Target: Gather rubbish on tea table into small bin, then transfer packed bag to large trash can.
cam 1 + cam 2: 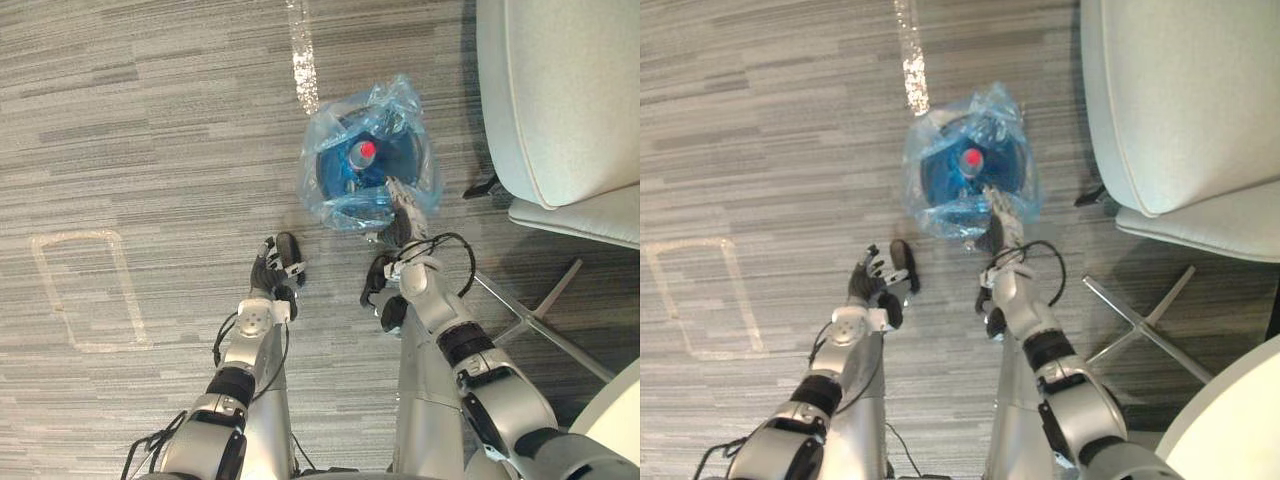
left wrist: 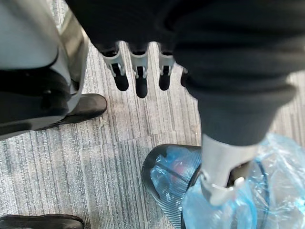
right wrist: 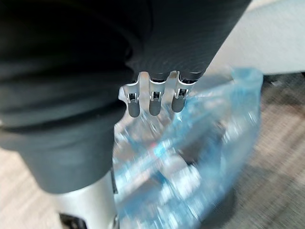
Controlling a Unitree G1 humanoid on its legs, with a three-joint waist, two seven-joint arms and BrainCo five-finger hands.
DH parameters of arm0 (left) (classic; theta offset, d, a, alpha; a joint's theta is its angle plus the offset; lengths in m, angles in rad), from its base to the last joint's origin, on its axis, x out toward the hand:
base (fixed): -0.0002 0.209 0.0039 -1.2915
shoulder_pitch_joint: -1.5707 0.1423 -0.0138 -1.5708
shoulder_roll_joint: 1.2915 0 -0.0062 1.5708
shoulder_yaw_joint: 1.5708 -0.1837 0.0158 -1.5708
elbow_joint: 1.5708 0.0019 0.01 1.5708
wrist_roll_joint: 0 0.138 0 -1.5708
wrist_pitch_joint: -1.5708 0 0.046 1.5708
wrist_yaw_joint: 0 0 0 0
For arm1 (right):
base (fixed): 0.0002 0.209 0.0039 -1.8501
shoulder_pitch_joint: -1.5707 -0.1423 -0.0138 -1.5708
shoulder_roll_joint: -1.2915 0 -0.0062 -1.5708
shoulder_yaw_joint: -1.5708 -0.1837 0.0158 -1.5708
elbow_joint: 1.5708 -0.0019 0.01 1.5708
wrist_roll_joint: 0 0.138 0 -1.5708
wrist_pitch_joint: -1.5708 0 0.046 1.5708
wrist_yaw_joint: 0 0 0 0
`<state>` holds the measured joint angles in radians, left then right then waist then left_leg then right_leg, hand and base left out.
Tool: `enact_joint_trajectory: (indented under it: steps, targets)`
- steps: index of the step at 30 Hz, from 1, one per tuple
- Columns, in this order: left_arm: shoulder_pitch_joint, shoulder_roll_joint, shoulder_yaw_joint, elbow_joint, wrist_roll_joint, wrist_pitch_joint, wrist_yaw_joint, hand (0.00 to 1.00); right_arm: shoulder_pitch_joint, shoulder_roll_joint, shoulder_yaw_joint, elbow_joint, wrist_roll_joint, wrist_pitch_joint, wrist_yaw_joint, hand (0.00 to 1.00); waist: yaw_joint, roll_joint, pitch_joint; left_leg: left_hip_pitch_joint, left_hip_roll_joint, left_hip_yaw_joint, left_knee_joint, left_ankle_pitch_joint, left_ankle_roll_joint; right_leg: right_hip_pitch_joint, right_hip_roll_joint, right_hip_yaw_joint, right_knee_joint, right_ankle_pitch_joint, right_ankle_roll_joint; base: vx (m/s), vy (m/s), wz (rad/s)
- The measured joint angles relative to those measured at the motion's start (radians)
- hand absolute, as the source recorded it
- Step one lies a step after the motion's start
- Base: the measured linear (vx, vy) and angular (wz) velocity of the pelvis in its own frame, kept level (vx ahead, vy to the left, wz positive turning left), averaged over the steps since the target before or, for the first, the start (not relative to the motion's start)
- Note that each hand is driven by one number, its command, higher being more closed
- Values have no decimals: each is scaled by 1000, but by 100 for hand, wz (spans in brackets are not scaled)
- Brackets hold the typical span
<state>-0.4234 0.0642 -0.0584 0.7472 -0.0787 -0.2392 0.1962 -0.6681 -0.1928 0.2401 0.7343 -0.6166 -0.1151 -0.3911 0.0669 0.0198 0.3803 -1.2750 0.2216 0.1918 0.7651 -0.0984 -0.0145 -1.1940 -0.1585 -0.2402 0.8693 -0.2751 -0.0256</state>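
A small dark bin (image 1: 350, 170) lined with a crinkled blue plastic bag (image 1: 405, 105) stands on the grey carpet. Inside it lies rubbish, among it something with a red cap (image 1: 367, 149). My right hand (image 1: 402, 215) reaches to the bin's near rim, its straight fingers touching the bag's edge; in the right wrist view the bag (image 3: 205, 152) lies just past the fingers (image 3: 152, 102). My left hand (image 1: 277, 265) hovers over the carpet to the left of the bin, open and holding nothing. The left wrist view looks past its fingers (image 2: 140, 78) at the bin (image 2: 155, 174).
A pale upholstered chair (image 1: 560, 100) stands close to the right of the bin, a table's metal legs (image 1: 540, 320) spread over the floor beside my right arm. A white table edge (image 1: 1230, 420) shows at the lower right. White tape marks (image 1: 85, 290) lie on the carpet to the left.
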Motion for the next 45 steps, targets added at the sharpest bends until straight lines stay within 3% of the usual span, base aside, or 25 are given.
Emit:
enact_joint_trajectory:
  steps: [4, 5, 18, 32, 36, 41, 45]
  targets:
    - [-24, 0, -1, 12, -1, 0, 1, 0, -36, 4, -1, 81, -13, 21, 6, 0, 1, 0, 0, -20, -9, -11, -16, 17, -4, -18, -4, -10, 1, -1, -1, -8, -2, 12]
    - [-29, -1, -1, 14, -2, 0, 2, 0, -48, 5, -1, 95, -13, 27, 8, 100, 2, 0, 0, -24, -12, -11, -20, 20, -5, -27, -7, -10, 6, -1, -1, -14, -7, 7]
    - [-69, -13, 0, 23, -24, -18, 18, 0, -118, 37, 0, 196, 15, 46, 32, 100, 22, 1, 1, -72, -22, -27, -20, 35, -11, -77, -17, -18, 35, -12, -4, -13, -4, 4]
    - [-66, -35, 1, 20, -39, -2, 16, 0, -83, 37, -34, 55, 153, 26, 23, 100, 33, 2, 1, -48, -17, -37, -6, 35, -11, -43, -13, -25, 36, -12, -5, -1, 0, 0]
    - [-39, -45, -2, -2, -38, 10, 15, 0, -12, 48, -31, -26, 208, 15, 29, 100, 37, 1, 0, 16, -4, -38, 5, 20, -7, 29, 0, -26, 26, -12, -5, -27, -3, -8]
    - [49, -39, -49, -38, -30, 18, -3, 0, 151, 116, -26, -150, 343, 4, 72, 100, 21, -2, -2, 217, -23, -33, -101, 30, -14, 231, 2, -45, -73, -9, 0, -17, 5, 9]
    - [150, -36, -83, -89, -30, 31, -7, 0, 282, 150, 13, -246, 413, 3, 113, 100, 10, -32, -21, 396, -39, -20, -200, 47, -17, 407, 6, -58, -172, 10, -2, 75, -7, 10]
